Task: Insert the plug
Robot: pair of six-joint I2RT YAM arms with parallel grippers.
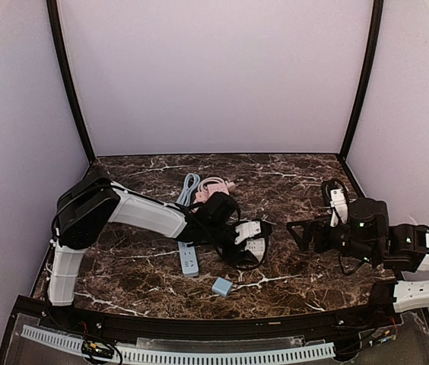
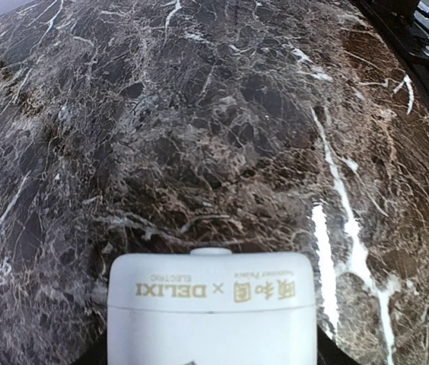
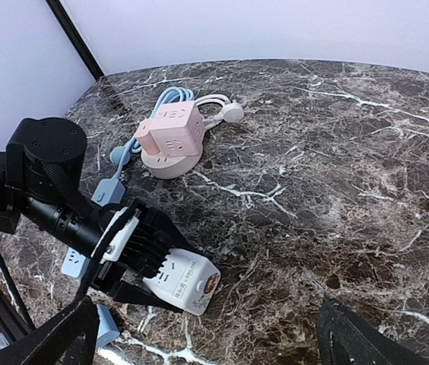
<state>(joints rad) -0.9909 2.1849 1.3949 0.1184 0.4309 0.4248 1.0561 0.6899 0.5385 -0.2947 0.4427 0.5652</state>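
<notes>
My left gripper (image 1: 249,240) is shut on a white adapter block (image 2: 211,304) marked DELIXI, with socket slots on one face (image 3: 180,283). It is held low over the marble table (image 1: 306,190), just right of centre. In the left wrist view the block fills the bottom and hides the jaws. A white round plug (image 3: 232,112) on a coiled cord lies beside a pink cube socket (image 3: 173,137) at the back. A small light-blue plug piece (image 1: 221,286) lies near the front edge. My right gripper (image 1: 297,236) stands open and empty, to the right of the block and pointing at it.
A light-blue power strip (image 1: 189,258) with its blue cable (image 1: 190,186) lies under the left forearm. The pink cube (image 1: 213,196) sits behind the left gripper. Black frame posts and pale walls enclose the table on three sides.
</notes>
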